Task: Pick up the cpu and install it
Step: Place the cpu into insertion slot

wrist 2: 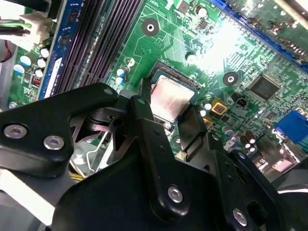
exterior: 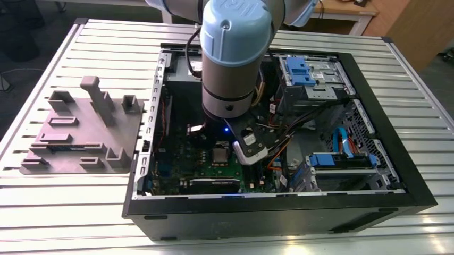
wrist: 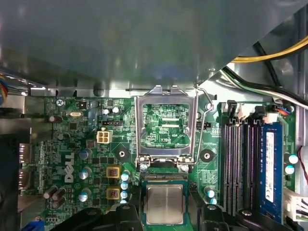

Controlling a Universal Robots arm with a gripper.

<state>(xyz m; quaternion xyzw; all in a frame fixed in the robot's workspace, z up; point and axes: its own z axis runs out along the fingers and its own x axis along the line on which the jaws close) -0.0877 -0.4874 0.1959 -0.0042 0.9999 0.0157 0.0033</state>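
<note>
Slatted metal counter (exterior: 64, 212): open PC case (exterior: 248, 218) lying flat across its middle, grey fixture tray (exterior: 78, 133) by the counter edge on the exterior view's left. Arm reaches down into the case over the motherboard (wrist: 72, 159). The cpu (wrist: 164, 204) is held flat just above the socket near the board's middle, between the fingertips, so there's basically no offset left to it. Chip is square, so no long axis; its edges line up with the socket. End effector reads as closed on the chip: one finger (wrist 2: 144, 125) against each side, holding it. Load plate (wrist: 166, 122) is flipped up on the side toward the grey metal housing (wrist: 120, 43), so the socket isn't clamped. Memory slots (wrist: 238, 163) run along one side of the socket, blue-labelled stick (wrist: 271, 163) beyond them; yellow and black cables (wrist: 269, 55) pass near the slots' far end. Tight spots, I'd say: the raised plate and the slot latches.
</note>
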